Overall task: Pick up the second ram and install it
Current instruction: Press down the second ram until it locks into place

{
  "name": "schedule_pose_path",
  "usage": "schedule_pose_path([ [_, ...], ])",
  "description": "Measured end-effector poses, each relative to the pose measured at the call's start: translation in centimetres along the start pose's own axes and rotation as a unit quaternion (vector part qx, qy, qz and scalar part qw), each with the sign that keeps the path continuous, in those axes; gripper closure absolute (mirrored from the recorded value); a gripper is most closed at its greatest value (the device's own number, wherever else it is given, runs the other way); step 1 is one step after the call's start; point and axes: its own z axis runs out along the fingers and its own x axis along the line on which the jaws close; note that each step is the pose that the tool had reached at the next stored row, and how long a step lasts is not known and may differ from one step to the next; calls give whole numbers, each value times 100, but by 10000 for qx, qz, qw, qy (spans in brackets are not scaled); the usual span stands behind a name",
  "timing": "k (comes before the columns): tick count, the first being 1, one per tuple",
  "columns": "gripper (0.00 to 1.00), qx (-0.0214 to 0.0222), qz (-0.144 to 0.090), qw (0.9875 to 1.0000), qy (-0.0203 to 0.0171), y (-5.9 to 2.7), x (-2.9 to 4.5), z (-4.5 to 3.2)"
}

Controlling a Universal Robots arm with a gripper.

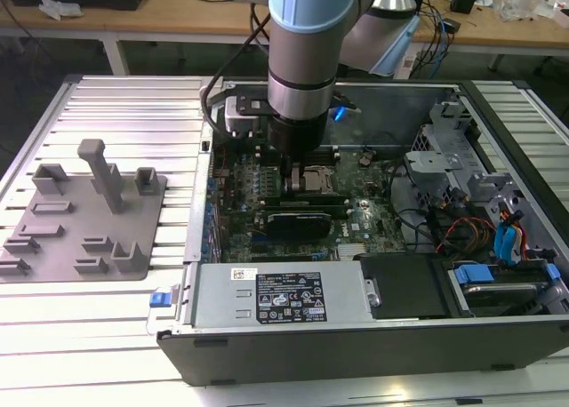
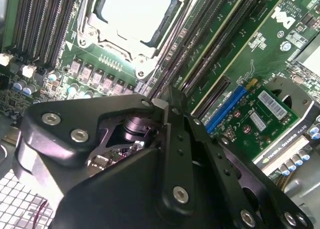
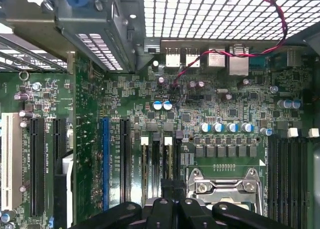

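Observation:
My gripper (image 1: 286, 178) reaches down into the open computer case (image 1: 356, 345), over the memory slots beside the CPU socket (image 1: 314, 181). In the first wrist view the gripper (image 3: 170, 188) is over one slot. A thin pale edge there is the second ram (image 3: 167, 161), standing edge-on in the slot, which has white clips at its end. The fingers are drawn together on that edge. In the second wrist view the gripper (image 2: 162, 105) closes to a point just above the board, and its black linkage hides only the stick's near end.
A grey tray (image 1: 80, 220) with upright blocks lies on the slatted table at the exterior view's left. Inside the case are a dark expansion card (image 1: 302, 220), a power supply (image 1: 284, 296), drive bays with cables (image 1: 480, 220) and more black slots (image 3: 287, 179).

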Motion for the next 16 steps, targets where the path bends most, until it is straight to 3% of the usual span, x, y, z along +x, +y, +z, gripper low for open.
schedule_pose_path([
  [2,92,7,-1,10000,-10,-2,-4,-32],
  [4,92,1,0,10000,12,2,-7,-195],
  [7,92,0,0,10000,14,0,-8,-235],
  [9,92,1,0,10000,15,-111,-8,-236],
  [10,92,1,0,10000,14,-233,-8,-237],
  [12,92,1,-1,10000,15,-382,-7,-239],
  [16,92,0,0,10000,14,-408,-7,-239],
])
